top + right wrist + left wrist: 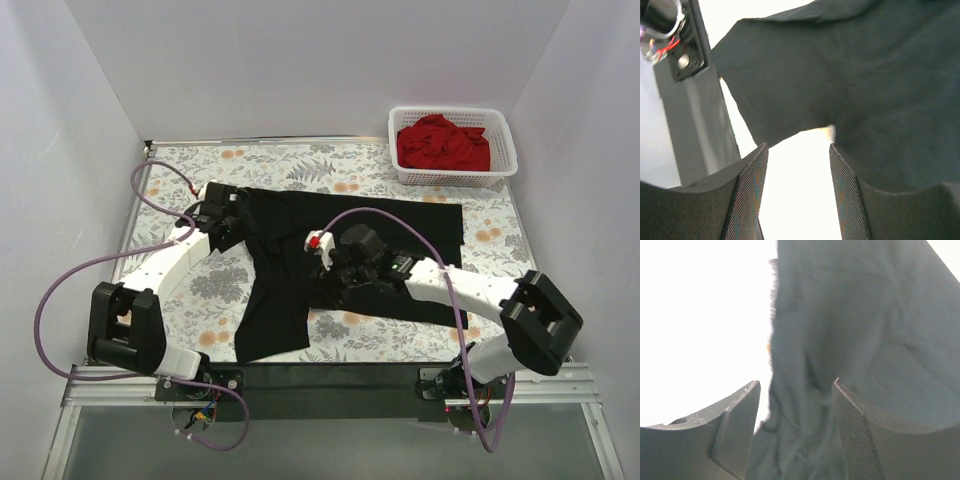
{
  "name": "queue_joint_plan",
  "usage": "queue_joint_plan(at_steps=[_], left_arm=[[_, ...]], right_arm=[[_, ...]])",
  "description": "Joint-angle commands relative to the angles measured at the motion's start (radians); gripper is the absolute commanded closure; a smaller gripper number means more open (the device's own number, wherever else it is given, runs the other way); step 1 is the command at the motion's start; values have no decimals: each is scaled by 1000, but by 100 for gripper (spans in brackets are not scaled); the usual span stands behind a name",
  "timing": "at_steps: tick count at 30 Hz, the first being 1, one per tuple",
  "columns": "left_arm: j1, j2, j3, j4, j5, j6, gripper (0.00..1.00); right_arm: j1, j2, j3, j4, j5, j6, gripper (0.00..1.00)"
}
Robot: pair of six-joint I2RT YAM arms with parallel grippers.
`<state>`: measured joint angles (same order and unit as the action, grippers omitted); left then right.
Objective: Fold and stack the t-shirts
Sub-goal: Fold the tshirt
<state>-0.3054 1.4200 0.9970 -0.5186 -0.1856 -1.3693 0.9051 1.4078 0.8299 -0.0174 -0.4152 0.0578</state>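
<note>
While the black t-shirt [285, 300] lies spread on the flowered counter [330, 165], the top view shows both arms reaching over it: the left hand [232, 215] sits at the shirt's far left corner, the right hand [322, 252] over its middle. The red t-shirt [440, 145] lies crumpled in a white basket [455, 178] at the far right corner, well apart from the black one. In the left wrist view the 2 fingers [740, 412] stand apart, with a bunched fold of black cloth running up between them; it touches the right finger and leaves a bright sliver beside the left one. In the right wrist view the fingers [752, 190] are also apart, with only bright counter between them. The black shirt's edge lies just past their tips, with a grey metal bar [695, 125] at the left
</note>
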Motion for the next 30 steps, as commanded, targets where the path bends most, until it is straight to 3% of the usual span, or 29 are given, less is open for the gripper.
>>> queue_joint_plan(at_steps=[1, 7, 22, 30], left_arm=[[118, 17, -38, 81, 184, 21, 46], [206, 123, -35, 181, 325, 39, 51], [204, 275, -24, 259, 388, 19, 59], [186, 313, -5, 273, 390, 13, 70]], right_arm=[[40, 60, 93, -62, -76, -53, 50], [83, 166, 182, -140, -102, -125, 51], [144, 361, 345, -297, -143, -196, 54], [164, 463, 429, -386, -148, -222, 57]])
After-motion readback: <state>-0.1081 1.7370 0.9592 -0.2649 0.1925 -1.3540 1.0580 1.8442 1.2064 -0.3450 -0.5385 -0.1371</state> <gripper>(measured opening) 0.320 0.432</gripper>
